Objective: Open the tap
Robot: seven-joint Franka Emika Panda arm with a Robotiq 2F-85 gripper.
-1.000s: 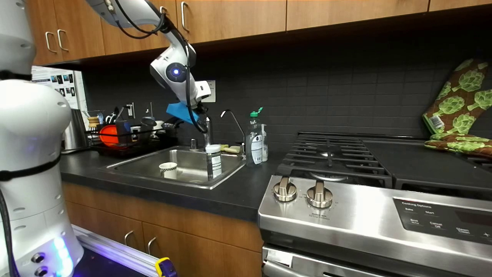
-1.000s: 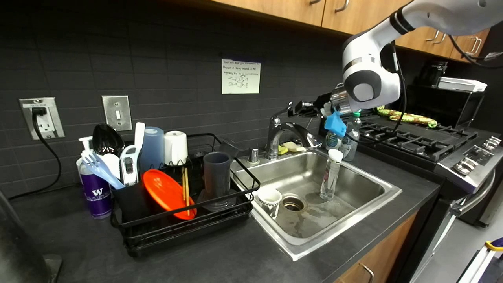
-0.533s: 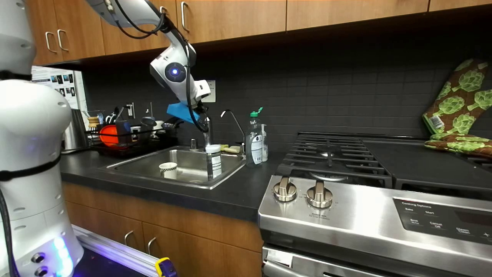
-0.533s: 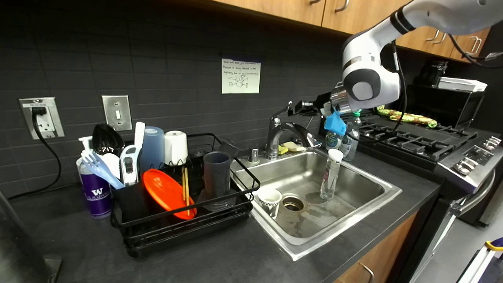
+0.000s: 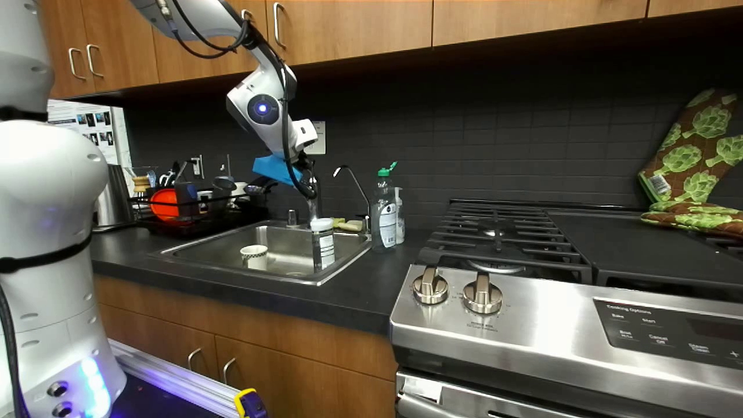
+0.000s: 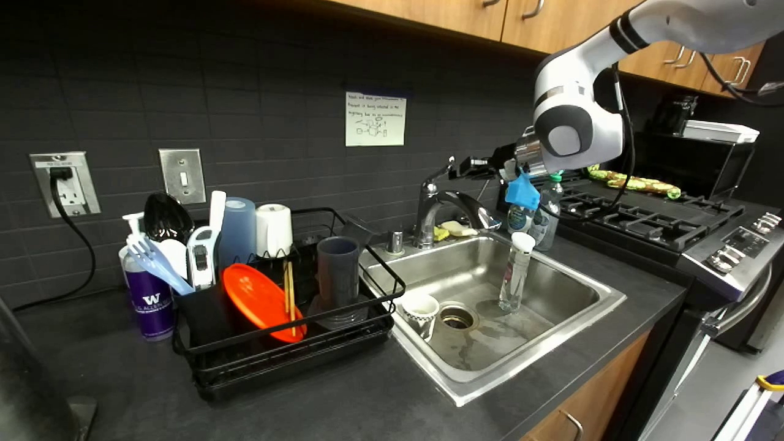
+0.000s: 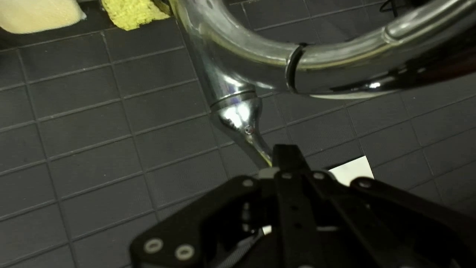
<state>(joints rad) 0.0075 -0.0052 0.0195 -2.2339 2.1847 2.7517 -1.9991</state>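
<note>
Gripper [image 7: 284,160] is up at the chrome tap [image 6: 427,211], back edge of the sink [image 6: 539,344]. Fingers narrow, tips drawn together, right by the tap's lever [image 7: 257,148]. Lever end runs out of sight behind the tips in the wrist view; can't tell if they touch. In an exterior view the lever pokes up just beside the tips. Spout arches over the basin.

There's also a slim gooseneck tap [image 5: 361,188] at the sink's back corner, near a green-capped soap bottle [image 5: 383,217]; gripper is apart from that one.

In the basin: patterned cup [image 6: 421,312] near the drain [image 6: 458,317], clear white-capped bottle [image 6: 514,275] standing. Yellow sponge [image 7: 132,11] sits by the chrome tap's base. Dish rack [image 6: 294,354] next to the sink, red plate [image 6: 260,300] leaning in it.
</note>
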